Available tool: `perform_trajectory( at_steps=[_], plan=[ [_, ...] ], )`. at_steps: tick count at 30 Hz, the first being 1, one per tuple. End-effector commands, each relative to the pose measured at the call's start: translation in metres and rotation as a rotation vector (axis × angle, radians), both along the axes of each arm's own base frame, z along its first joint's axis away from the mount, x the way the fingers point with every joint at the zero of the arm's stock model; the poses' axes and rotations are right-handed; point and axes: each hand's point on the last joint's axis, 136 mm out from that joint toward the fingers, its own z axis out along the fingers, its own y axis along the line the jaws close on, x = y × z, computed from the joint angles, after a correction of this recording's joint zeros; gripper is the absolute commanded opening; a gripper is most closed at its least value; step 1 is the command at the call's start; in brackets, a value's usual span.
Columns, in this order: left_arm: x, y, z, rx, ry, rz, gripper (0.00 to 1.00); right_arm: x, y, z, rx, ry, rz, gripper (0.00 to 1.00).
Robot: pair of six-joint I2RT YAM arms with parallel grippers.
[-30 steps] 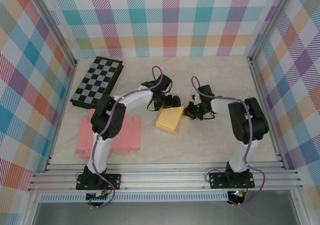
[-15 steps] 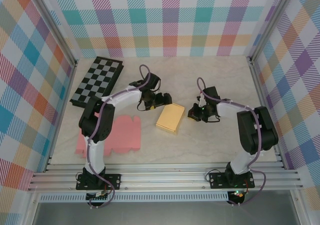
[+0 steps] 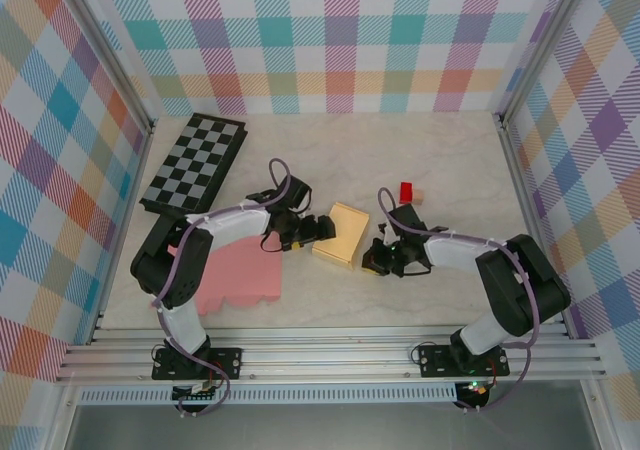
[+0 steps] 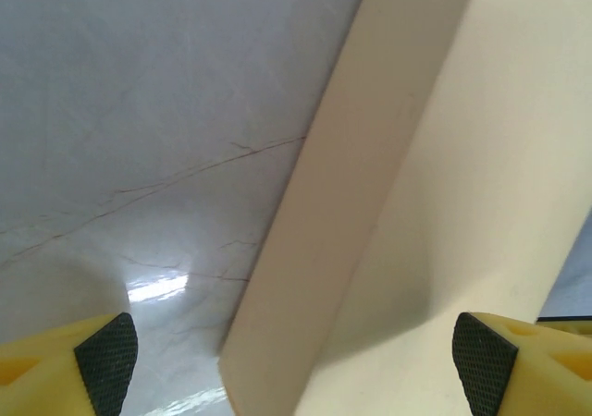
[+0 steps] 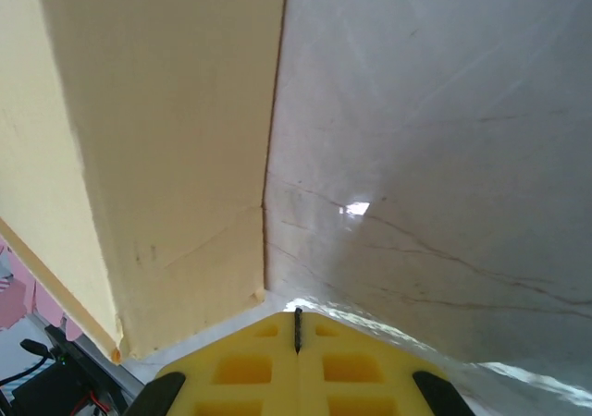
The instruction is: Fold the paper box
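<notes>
Both arms sit nearer the front than a second ago, and a red block [image 3: 406,191] shows behind the right one. The yellow box [image 3: 345,232] lies mid tabletop [image 3: 450,150]. The left tool [image 3: 322,228] is spread wide at its left edge. The right tool [image 3: 373,261], pressed together, sits just beside its right side. A hard squeeze could dent the paper, and a poke could slide the box away.

A pale yellow-tan folded paper box [image 3: 341,234] is seen on a cream marbled counter [image 3: 450,160] veined with brown. A flat pink cardboard sheet [image 3: 240,275], a black-and-white chequered board [image 3: 193,164] and a small red block [image 3: 406,191] are shown. The walls [image 3: 340,40] are covered in pastel plaid. Yellow fingers [image 4: 37,365] with black dimpled pads [image 4: 109,351] are borne by the left tool [image 4: 296,356].
</notes>
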Motion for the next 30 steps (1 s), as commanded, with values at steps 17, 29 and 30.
perform_trajectory(
  at_steps=[17, 29, 30],
  plan=[
    [-0.013, -0.023, 0.006, -0.015, -0.009, 0.014, 0.9, -0.003, 0.02, -0.004, 0.03, 0.008, -0.055, 0.0],
    [-0.02, -0.023, 0.003, -0.017, 0.008, 0.029, 0.9, -0.01, 0.016, -0.006, 0.033, 0.023, -0.074, 0.01],
    [-0.02, -0.025, 0.003, -0.017, 0.009, 0.029, 0.9, -0.01, 0.017, -0.006, 0.038, 0.024, -0.075, 0.01]
  ],
)
